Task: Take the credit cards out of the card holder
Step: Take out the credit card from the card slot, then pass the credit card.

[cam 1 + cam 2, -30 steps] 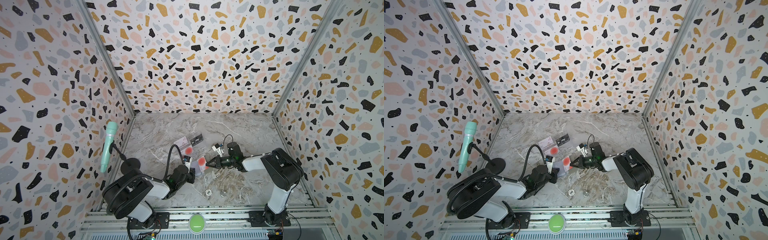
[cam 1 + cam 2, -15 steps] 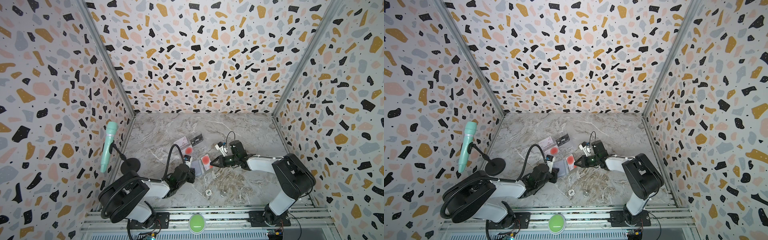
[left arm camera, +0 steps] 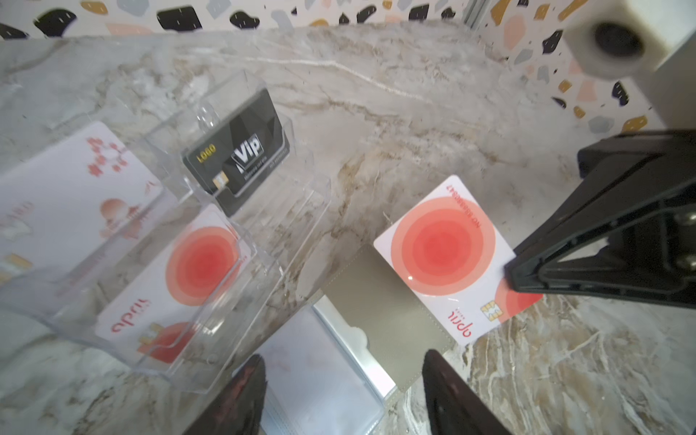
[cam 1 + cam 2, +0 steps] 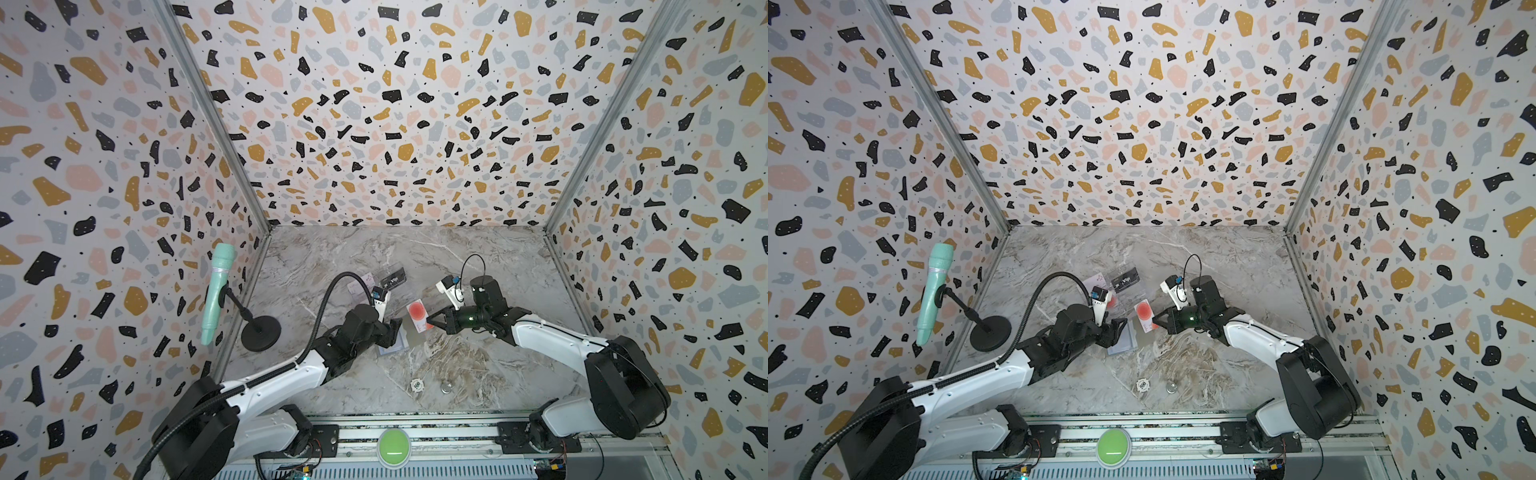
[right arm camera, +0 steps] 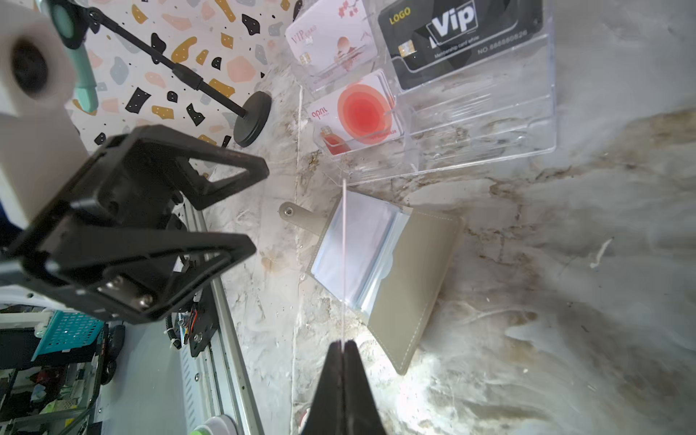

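Note:
The taupe card holder [image 4: 392, 344] [image 3: 376, 309] lies open on the marble floor, its pale blue-grey pockets up. My left gripper [image 3: 344, 361] [image 4: 395, 329] hovers well above it, open and holding nothing. My right gripper [image 5: 343, 344] [image 4: 430, 322] is shut on a corner of a white credit card with a red circle [image 3: 440, 248] [image 4: 417, 312]. That card is lifted and partly overhangs the holder's taupe flap. It shows edge-on in the right wrist view. A black VIP card [image 3: 241, 154], another red-circle card [image 3: 188, 271] and a white-pinkish card [image 3: 67, 188] sit in a clear tray.
The clear plastic tray [image 3: 301, 196] stands just behind the holder. A mint microphone [image 4: 218, 291] on a black round-based stand [image 4: 261, 332] is at the left wall. Two small round discs [image 4: 416, 385] [image 4: 446, 388] lie near the front rail, by a green button [image 4: 393, 442].
My left gripper has opened and let go of the card holder. My right gripper, still shut on the red-circle card, has carried it a little right and back.

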